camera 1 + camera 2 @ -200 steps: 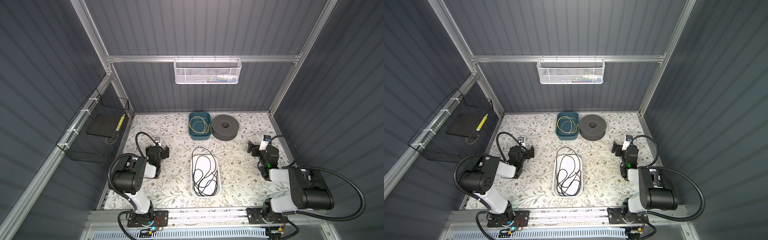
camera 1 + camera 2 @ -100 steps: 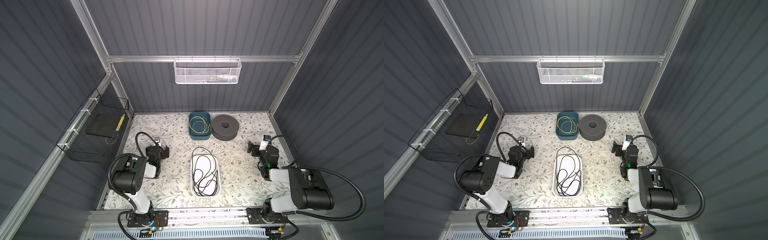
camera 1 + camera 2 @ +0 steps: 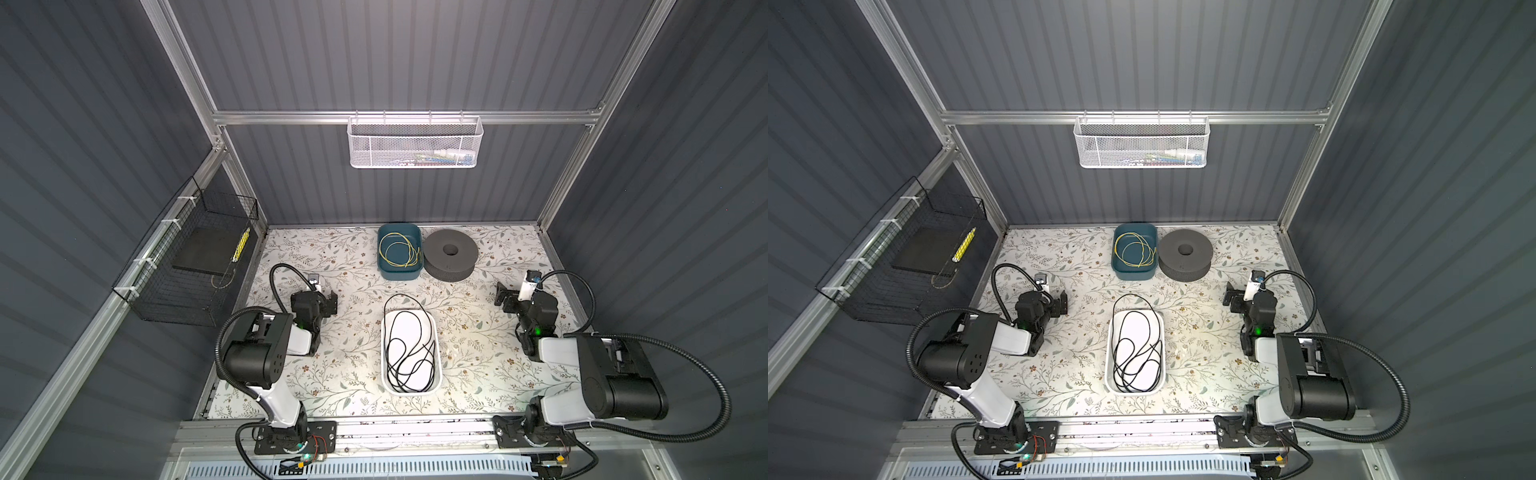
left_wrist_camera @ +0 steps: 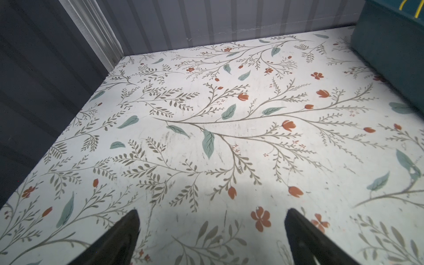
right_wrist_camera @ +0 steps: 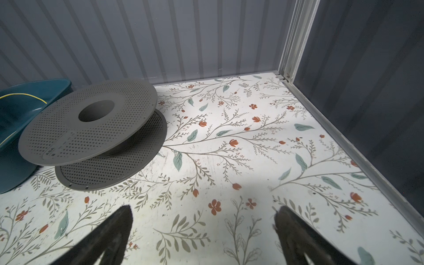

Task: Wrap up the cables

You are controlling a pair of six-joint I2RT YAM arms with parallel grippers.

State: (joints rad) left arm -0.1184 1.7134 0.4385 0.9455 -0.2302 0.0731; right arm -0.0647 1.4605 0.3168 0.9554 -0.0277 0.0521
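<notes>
Cable (image 3: 399, 365): thin, black, limp cord, heaped in loose crossing loops in the tray (image 3: 438, 353), mid-table toward the front edge; one loop spilling over the tray's far rim onto the table (image 3: 332, 374).
Left gripper (image 3: 327, 301): jaws wide apart, empty, low over the table toward the left edge, well apart from the cable.
Right gripper (image 3: 504, 296): likewise spread and empty, toward the right edge.
Tray: white, smooth, shallow, with rounded corners; light-looking.
Spool (image 3: 451, 253): grey, two perforated discs on a hollow hub, lying flat at the back edge just beside the bin (image 3: 399, 272).
Bin: teal plastic, holding a yellow wire (image 3: 399, 249) coil.
Risk, snag: crossing loops likely to knot or lift as one clump if pulled by a single strand.
Risk, drag: light tray apt to slide or tip with the tangle.
Risk, slip: thin cord easily missed or lost between the pads.
Risk, mix-up: yellow wire not to be taken for the cable.
</notes>
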